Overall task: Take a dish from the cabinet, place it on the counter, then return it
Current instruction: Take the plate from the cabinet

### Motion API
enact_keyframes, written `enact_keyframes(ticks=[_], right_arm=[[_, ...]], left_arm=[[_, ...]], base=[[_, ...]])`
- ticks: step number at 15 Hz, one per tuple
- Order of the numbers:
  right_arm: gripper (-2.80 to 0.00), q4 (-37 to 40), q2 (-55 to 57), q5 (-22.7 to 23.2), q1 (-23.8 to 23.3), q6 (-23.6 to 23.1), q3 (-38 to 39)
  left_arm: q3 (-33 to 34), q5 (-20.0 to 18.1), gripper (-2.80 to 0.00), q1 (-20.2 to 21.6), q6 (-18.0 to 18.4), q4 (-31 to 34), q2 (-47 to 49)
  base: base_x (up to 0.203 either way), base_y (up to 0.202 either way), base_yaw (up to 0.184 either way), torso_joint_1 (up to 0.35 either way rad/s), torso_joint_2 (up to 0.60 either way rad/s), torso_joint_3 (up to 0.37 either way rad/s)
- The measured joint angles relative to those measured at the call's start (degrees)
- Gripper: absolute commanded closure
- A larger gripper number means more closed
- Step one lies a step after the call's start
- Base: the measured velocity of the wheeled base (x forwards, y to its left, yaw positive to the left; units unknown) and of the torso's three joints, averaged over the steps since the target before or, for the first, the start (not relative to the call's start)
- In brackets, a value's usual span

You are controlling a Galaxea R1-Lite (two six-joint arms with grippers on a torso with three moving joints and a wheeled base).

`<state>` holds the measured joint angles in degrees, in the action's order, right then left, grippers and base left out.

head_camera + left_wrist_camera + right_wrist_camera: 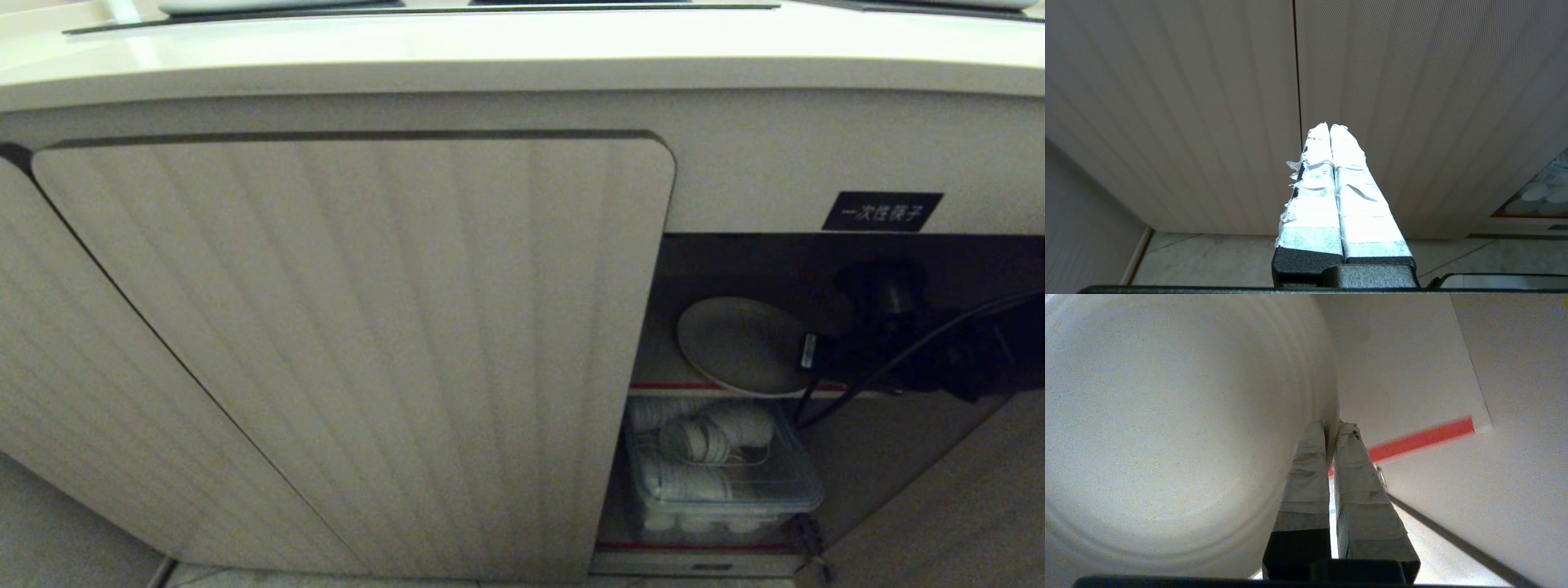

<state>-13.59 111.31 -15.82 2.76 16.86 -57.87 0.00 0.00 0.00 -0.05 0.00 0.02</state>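
Right gripper (1331, 428): fingers pinch the dish (1167, 416) by its near rim.
Dish position: on the cabinet (351, 343) upper shelf, tipped up, rim between the fingertips.
Left gripper (1329, 128): pressed together, parked before the closed door; farther away.

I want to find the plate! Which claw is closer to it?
The right claw. It is pinching the rim of the plate inside the cabinet. The left claw is shut, holds nothing, and faces the closed doors, away from the plate.
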Motion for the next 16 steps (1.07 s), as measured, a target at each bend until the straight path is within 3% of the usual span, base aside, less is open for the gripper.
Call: enact_keyframes(ticks=[16], right_arm=[[0.0, -0.8, -9.2, -0.1, 2.4, 5.8, 9.1]], left_arm=[[0.0, 0.0, 0.0, 0.0, 0.0, 0.0, 0.0]], base=[[0.0, 0.0, 0.0, 0.0, 0.0, 0.0]])
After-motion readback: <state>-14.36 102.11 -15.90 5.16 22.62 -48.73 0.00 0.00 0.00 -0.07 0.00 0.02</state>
